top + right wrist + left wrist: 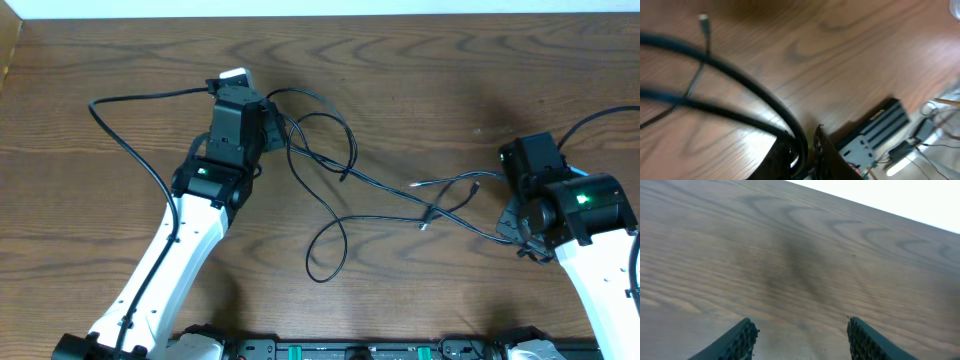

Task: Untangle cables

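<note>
Left jaws: partly open over the bare surface (790, 240), holding nothing. We judged them placed to reach the far-left loops.
Cables (340, 190): black cords lay crossed mid-surface, with loops on the left and plug ends (420, 185) on the right.
Right jaws: nearly closed around a black cord, which we judged anchored that end.
In the way: the crossings themselves. We saw the arm's thick cable (130, 140) well apart.
</note>
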Available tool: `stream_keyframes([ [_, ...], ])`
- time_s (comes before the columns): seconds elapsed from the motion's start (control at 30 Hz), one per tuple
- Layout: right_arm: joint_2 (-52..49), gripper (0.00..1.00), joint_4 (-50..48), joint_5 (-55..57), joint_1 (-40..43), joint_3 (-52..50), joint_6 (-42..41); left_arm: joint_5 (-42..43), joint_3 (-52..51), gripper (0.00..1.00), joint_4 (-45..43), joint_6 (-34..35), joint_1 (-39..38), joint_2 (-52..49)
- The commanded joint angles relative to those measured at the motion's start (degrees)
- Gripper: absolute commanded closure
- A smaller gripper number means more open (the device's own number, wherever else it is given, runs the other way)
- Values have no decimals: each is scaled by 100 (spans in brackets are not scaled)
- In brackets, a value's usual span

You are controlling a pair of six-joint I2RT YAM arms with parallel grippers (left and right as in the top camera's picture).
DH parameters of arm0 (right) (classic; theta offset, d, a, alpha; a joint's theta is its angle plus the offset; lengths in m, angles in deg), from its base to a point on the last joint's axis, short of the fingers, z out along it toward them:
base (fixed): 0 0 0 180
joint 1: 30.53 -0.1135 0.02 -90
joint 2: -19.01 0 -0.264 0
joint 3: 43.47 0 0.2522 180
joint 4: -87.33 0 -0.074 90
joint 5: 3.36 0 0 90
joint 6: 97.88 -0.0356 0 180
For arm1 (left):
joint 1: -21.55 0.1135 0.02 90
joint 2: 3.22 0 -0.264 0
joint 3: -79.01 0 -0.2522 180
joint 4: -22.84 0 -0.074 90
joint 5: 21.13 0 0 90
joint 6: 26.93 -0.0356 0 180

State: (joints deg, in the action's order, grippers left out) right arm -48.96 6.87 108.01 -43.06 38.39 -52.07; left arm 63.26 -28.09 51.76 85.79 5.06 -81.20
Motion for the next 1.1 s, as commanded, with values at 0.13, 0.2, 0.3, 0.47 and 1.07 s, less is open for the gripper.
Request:
stream_keyframes([
  [0.13,33,80,496,1401,-2,4,-1043,264,103,42,59,31,68,-24],
  [0.2,24,78,656,1526,52,2,-1355,264,103,42,92,31,68,-24],
  [0.3,-15,77,881,1751,234,2,-1755,264,103,42,144,31,68,-24],
  [0.47,-87,54,815,1530,693,2,-1928,267,105,41,219,31,68,-24],
  [1.07,-107,1,-988,-1423,870,-42,-824,2315,103,21,260,-964,68,-26],
])
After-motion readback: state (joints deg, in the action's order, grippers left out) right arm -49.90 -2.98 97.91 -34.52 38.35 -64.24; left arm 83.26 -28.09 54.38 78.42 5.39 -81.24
